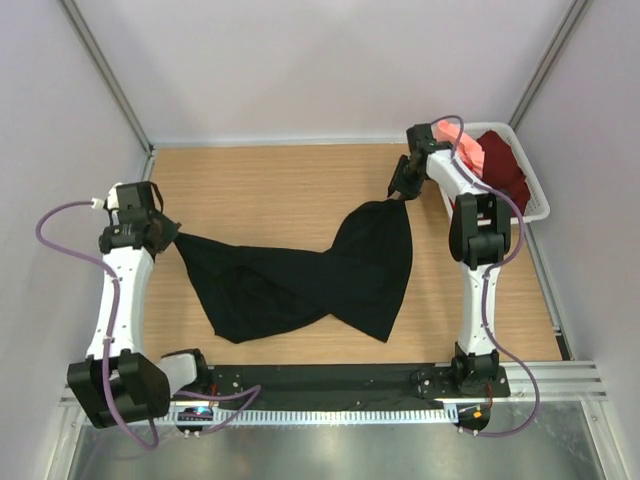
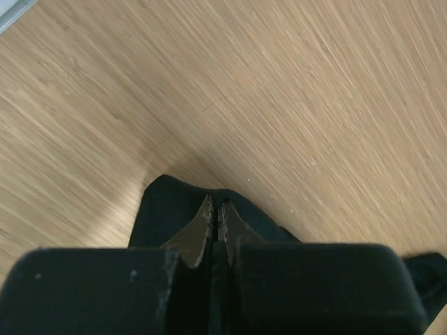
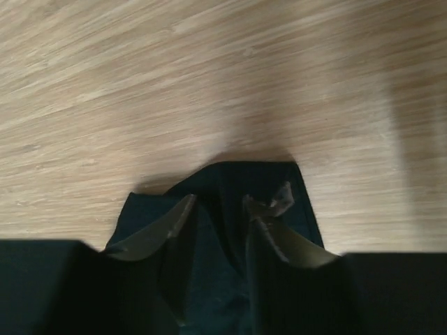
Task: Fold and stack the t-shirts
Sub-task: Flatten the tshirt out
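Left gripper (image 1: 172, 237) pinches one end of the black shirt (image 1: 300, 275), jaws closed tight on the cloth. Right gripper (image 1: 398, 195) is letting go of the other end, farther back beside the basket (image 1: 536, 180). Between them the shirt runs left to right across the table (image 1: 280, 180), twisted at its middle, its bulk toward the arm bases. That twist probably needs undoing first. Other shirts (image 1: 500, 165) lie in the basket.

The left arm is holding the black t-shirt (image 1: 300, 280) out across the wooden table (image 1: 270, 180). The left gripper (image 1: 178, 238) is pinching one end and the right gripper (image 1: 400, 196) is letting go of the other, and the cloth is twisting mid-span. The salmon-pink shirt (image 1: 470, 150) and maroon shirt (image 1: 505, 165) are sitting in the white basket (image 1: 536, 192).
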Controlling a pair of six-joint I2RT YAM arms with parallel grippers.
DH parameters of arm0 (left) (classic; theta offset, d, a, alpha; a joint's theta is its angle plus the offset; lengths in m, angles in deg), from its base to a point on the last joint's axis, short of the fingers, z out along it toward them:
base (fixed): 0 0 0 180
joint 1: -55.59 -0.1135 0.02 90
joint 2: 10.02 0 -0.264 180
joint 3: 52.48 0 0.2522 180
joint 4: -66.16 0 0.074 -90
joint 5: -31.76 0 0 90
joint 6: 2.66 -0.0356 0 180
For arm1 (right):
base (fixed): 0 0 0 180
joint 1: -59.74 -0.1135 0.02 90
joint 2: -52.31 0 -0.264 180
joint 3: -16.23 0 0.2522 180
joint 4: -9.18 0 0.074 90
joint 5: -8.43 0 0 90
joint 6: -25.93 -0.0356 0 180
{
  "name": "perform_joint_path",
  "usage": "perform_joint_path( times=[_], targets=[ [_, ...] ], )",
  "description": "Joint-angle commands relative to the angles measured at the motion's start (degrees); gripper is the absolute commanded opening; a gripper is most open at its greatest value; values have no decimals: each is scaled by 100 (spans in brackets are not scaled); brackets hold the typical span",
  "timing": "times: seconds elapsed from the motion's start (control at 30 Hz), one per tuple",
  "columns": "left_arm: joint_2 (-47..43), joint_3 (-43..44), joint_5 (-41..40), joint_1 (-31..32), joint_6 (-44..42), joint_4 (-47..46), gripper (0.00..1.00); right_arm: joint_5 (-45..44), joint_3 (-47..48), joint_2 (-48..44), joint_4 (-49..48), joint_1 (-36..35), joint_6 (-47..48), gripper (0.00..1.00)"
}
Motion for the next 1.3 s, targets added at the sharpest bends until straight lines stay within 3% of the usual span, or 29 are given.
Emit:
perform_joint_path(
  times=[0.0, 0.1, 0.2, 0.4, 0.57, 0.77, 0.9, 1.27],
  targets=[
    [-94, -220, 656, -410, 74, -689, 0, -213, 1024, -499, 270, -95, -9, 41],
    [-41, -552, 946, -534, 179, -979, 0, -1074, 939, -998, 939, -201, -404, 53],
    [125, -809, 1349, -569, 346, -1252, 0, -1366, 370, -1788, 1361, -306, -887, 59],
    [267, -1055, 1544, -578, 373, -1551, 0, -1753, -1661, -3310, 1879, -850, -1994, 58],
    [372, -1125, 1667, -578, 145, -1682, 0, -1895, -3674, -4542, 2144, -1939, -3224, 54],
    [504, -1213, 2097, -579, 91, -1805, 0, -1683, -5555, -5429, 1688, -3178, -4587, 53],
    [460, -1257, 2186, -578, 92, -1850, 0, -1352, -6591, -5799, 1258, -3391, -5133, 54],
    [460, -1284, 2221, -578, 74, -1867, 0, -1385, -7350, -6380, 431, -4138, -6337, 52]
  ],
)
